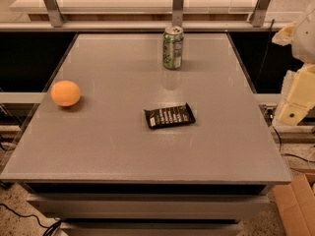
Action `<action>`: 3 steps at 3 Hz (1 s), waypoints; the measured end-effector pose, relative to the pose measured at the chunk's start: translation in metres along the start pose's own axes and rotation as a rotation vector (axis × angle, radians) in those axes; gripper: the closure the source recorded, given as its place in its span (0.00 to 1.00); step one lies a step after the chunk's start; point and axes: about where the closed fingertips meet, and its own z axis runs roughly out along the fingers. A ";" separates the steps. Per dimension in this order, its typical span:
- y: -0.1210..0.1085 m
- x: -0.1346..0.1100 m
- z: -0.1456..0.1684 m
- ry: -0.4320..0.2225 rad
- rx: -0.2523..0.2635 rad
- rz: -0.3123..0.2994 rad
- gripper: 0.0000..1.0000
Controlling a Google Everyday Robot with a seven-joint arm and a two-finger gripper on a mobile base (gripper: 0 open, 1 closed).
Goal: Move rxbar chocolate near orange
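The rxbar chocolate (169, 115) is a flat black wrapped bar with white lettering. It lies near the middle of the grey table (123, 141), slightly right of centre. The orange (65, 93) sits near the table's left edge, well left of the bar and a little farther back. My gripper (294, 102) is a pale cream part at the right edge of the view. It is off the table's right side, far from both the bar and the orange, and holds nothing that I can see.
A green soda can (173, 46) stands upright at the back of the table, behind the bar. A metal railing (177, 4) runs behind the table. A cardboard box (298, 205) is on the floor at the lower right.
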 end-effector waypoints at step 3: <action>0.006 -0.020 0.028 -0.096 -0.073 -0.116 0.00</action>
